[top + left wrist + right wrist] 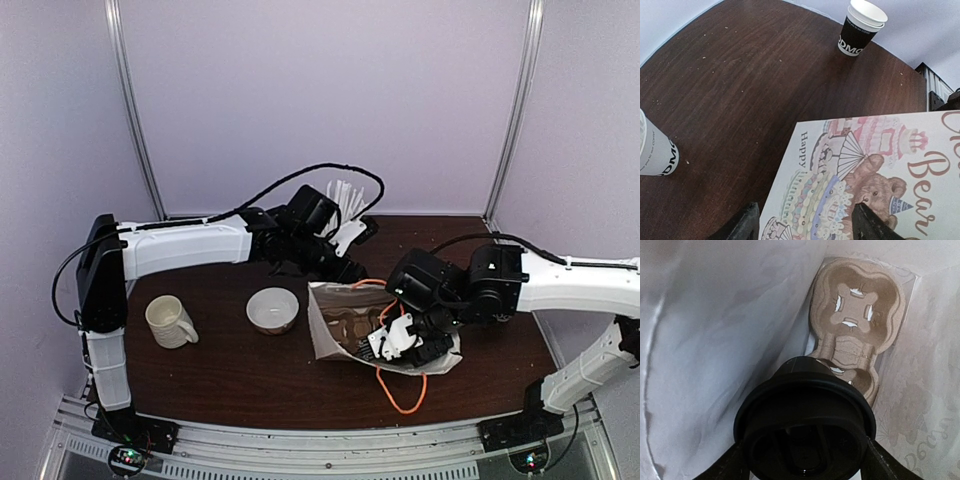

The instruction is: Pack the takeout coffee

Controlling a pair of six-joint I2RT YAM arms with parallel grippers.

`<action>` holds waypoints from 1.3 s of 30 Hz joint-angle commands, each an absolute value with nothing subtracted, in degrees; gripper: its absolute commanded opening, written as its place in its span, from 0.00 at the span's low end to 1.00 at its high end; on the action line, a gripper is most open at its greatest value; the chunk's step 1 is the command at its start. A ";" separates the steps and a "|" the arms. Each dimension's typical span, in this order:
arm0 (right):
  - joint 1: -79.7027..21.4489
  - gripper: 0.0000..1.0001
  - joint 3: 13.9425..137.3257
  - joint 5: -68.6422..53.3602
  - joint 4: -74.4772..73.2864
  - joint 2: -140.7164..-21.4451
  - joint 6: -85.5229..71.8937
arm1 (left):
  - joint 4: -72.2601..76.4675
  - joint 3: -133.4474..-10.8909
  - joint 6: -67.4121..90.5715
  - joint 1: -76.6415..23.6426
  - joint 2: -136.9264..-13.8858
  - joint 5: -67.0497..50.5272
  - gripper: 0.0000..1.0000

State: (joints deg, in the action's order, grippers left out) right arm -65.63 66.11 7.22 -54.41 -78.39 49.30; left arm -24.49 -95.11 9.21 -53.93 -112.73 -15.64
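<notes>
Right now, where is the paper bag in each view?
Top external: paper bag centre-right, mouth open.
Left wrist: lower right, bear-printed outside.
Right wrist: white inner walls fill the frame.
Shared landmark: cardboard cup carrier inside it, also in the top view.

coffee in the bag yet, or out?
In. Right wrist view: right gripper holds the takeout coffee, bag walls all around, cup carrier beyond it. Seated in carrier: cannot tell.

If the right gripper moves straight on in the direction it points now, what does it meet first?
The takeout coffee in the right gripper would likely touch the cardboard cup carrier at the paper bag's bottom first; depth is unclear.
</notes>
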 commanded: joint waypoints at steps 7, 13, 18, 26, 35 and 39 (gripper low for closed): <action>-65.73 0.51 62.49 5.92 -57.63 -71.90 50.19 | -16.79 -92.84 10.90 -53.61 -111.18 -21.16 0.65; -65.65 0.54 57.36 6.06 -52.06 -64.59 49.31 | -15.42 -89.96 11.08 -53.58 -108.62 -21.29 0.65; -65.68 0.54 54.09 6.85 -49.19 -63.82 48.49 | -15.45 -88.86 10.95 -53.61 -107.78 -22.02 0.65; -65.58 0.52 50.02 6.76 -46.40 -59.62 49.22 | -13.88 -86.71 10.25 -53.87 -107.25 -20.78 0.65; -65.26 0.54 47.38 11.48 -42.72 -58.00 50.21 | -13.86 -85.76 10.87 -54.21 -106.76 -22.86 0.65; -65.06 0.54 46.20 13.67 -39.80 -59.28 51.46 | -14.50 -85.35 9.12 -54.23 -107.03 -24.66 0.65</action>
State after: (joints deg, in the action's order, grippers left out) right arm -65.49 47.68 9.76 -43.57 -58.28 50.04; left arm -16.34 -86.06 10.70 -54.02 -108.75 -22.09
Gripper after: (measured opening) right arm 0.720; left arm 0.650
